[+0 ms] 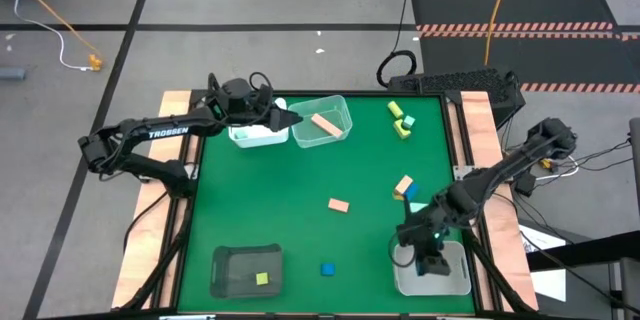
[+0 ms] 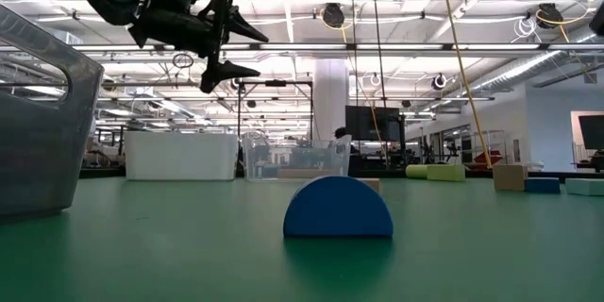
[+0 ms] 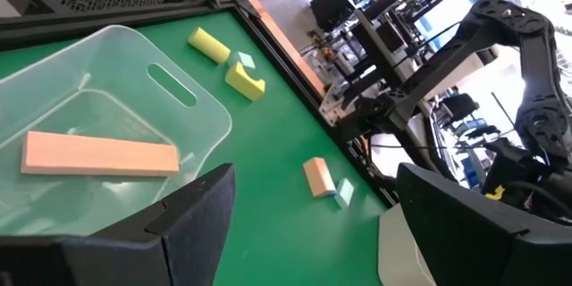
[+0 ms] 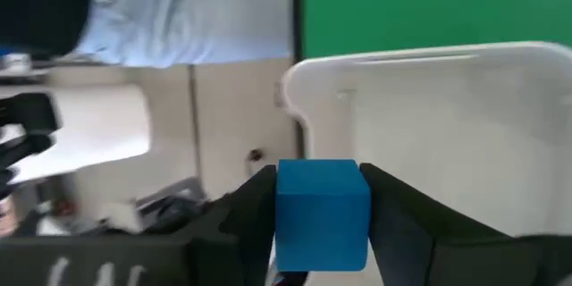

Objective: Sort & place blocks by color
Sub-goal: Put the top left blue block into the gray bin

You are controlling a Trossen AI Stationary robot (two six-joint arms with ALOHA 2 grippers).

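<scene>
- Gripping one blue cube (image 4: pixel 323 213) between its fingers, the right gripper (image 1: pixel 432 258) hangs over the white bin (image 1: pixel 455 282) at the table's near right corner.
- The left gripper (image 1: pixel 291 118) hovers at the far side, between a small white tub (image 1: pixel 256 137) and the clear bin (image 1: pixel 335 125), its fingers (image 3: pixel 192 206) spread apart and holding nothing.
- Bins, counted: four — the white bin, the white tub, the clear bin and a dark bin (image 1: pixel 228 268) at the near left.
- Tan blocks, counted: three — one long bar (image 3: pixel 100 155) lying flat in the clear bin, one block (image 1: pixel 339 205) loose mid-table, one block (image 1: pixel 403 186) further right.
- Yellow-green blocks, counted: three — two (image 1: pixel 402 127) close together at the far right of the green mat (image 1: pixel 300 175), one (image 1: pixel 262 279) inside the dark bin.
- Mint blocks, counted: two in sight — a small one (image 3: pixel 244 58) between the two yellow-green pieces, and one (image 1: pixel 413 200) touching the right-hand tan block.
- Blue blocks, counted: three — the cube in the right gripper, one beside the right-hand tan block, and a half-round piece (image 2: pixel 338 207) on the mat near the front edge, between the dark bin and the white bin.
</scene>
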